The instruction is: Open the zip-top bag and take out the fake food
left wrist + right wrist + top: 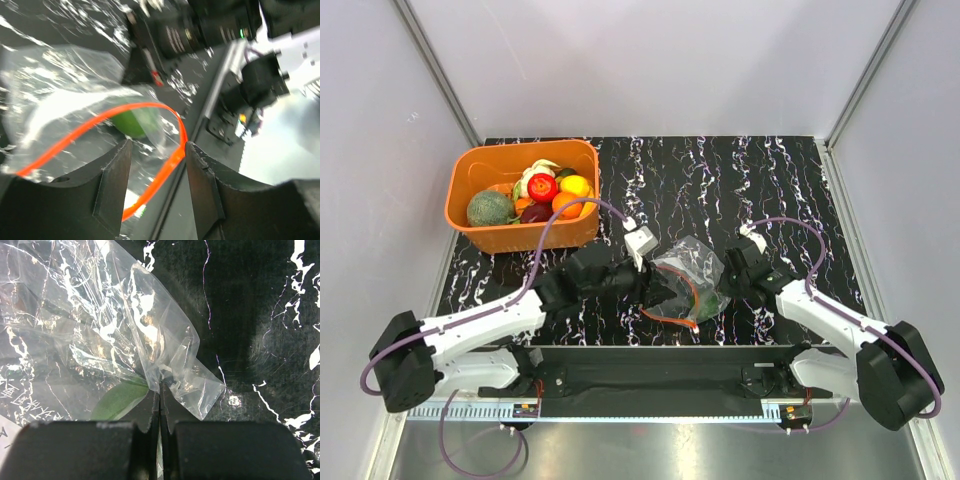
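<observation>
At centre frame the zip-top bag [686,282] lies on the bench [770,190]. The right end effector [160,390] pinches its far corner, anchoring it. The left end effector [157,165], jaws spread, straddles the orange zip strip [100,120], probably to pull it apart; green fake food [136,121] sits inside.

The crinkled clear zip-top bag [685,280] lies open-mouthed on the table, a green fake food [136,122] inside.

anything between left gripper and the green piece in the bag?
Only the bag itself. The left gripper sits at the open mouth, one side of the orange zip strip running between its fingers; clear film covers the green piece just beyond. Right gripper pinches the far corner.
</observation>
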You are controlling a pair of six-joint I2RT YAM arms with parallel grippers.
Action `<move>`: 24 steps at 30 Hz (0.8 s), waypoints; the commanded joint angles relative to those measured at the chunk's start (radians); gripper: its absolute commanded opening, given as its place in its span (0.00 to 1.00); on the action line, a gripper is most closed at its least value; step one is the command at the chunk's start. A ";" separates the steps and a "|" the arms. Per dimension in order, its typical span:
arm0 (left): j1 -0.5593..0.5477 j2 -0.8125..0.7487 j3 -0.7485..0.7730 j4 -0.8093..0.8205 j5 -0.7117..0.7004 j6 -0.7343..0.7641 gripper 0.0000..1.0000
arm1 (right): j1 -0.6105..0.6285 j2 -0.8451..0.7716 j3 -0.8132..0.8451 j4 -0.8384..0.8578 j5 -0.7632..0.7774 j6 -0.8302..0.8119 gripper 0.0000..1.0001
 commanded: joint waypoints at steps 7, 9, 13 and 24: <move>-0.039 0.229 0.048 0.093 0.060 0.019 0.45 | -0.003 -0.026 0.030 -0.027 0.026 0.004 0.00; -0.042 0.289 0.069 0.104 0.062 0.027 0.43 | -0.003 -0.031 0.030 -0.028 0.024 0.004 0.00; -0.047 0.386 0.100 0.135 0.045 0.039 0.43 | -0.002 -0.029 0.023 -0.033 0.021 0.009 0.00; -0.060 0.553 0.148 0.316 0.085 -0.007 0.43 | -0.002 0.002 0.010 -0.014 -0.002 0.027 0.00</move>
